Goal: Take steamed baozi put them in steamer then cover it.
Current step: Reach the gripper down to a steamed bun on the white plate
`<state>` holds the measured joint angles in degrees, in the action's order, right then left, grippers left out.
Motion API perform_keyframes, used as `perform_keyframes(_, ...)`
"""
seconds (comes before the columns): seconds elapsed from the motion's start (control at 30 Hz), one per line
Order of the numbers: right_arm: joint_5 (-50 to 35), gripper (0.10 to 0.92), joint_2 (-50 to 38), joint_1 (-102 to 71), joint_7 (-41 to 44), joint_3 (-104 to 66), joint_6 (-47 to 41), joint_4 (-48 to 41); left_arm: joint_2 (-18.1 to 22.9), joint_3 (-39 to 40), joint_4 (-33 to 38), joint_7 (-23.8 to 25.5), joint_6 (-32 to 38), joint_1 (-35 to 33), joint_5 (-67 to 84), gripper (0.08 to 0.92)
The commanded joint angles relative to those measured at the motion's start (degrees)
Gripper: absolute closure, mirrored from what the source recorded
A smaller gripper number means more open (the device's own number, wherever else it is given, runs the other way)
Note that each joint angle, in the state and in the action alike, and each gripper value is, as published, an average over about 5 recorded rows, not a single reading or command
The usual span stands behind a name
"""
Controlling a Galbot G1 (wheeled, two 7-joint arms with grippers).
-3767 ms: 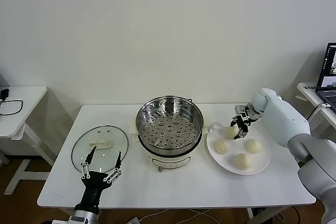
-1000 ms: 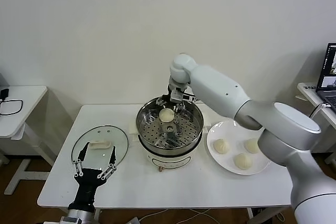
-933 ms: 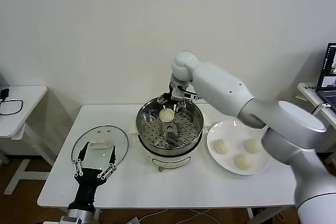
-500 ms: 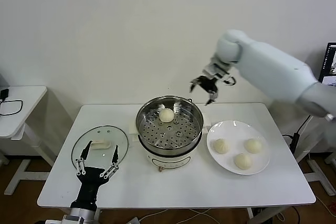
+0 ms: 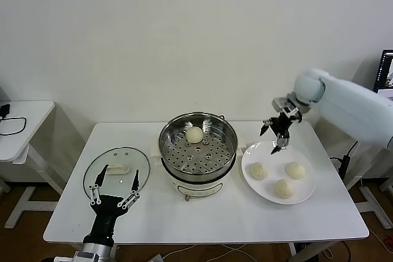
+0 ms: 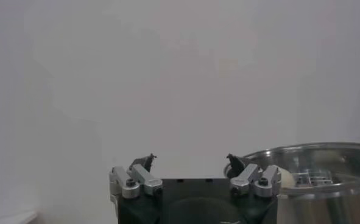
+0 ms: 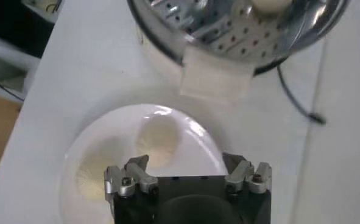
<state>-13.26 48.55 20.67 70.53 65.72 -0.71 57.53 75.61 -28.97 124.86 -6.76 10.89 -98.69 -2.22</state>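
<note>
One baozi [image 5: 194, 134] lies on the perforated tray at the back of the steel steamer [image 5: 198, 172]. Three baozi [image 5: 258, 170] [image 5: 296, 170] [image 5: 284, 188] lie on the white plate [image 5: 248, 154] to its right. My right gripper [image 5: 274, 134] is open and empty, in the air above the plate's back-left edge; its wrist view shows the plate [image 7: 198, 143], a baozi [image 7: 156, 140] and the steamer [image 7: 216, 36]. The glass cover [image 5: 116, 173] lies flat on the table left of the steamer. My left gripper [image 5: 113, 192] is open over the cover's front edge.
The white table [image 5: 202, 219] holds everything. A small side table [image 5: 18, 124] stands at far left. A laptop [image 5: 385, 75] shows at the right edge. A cord [image 7: 295, 100] lies beside the steamer's base.
My right gripper carried a baozi from the plate to the steamer, let it go at the back of the tray, then swung up and right, down toward the plate. My left gripper barely moved.
</note>
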Motion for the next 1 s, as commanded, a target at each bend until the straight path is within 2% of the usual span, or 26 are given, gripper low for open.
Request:
perform_keyframes(0.03,-0.88,0.203,-0.03,-5.79,-3.48,0.68,-3.57,-1.35,0.05,-0.12,-0.11,0.1,0.26,-0.07,-0.1,0.177)
perform_keyframes(1.0,3.22,0.212,6.72,-12.27,-6.97,-3.78,-2.48,-9.48,0.44,-0.9,-0.11,0.18,1.24,0.08,-1.42,0.177)
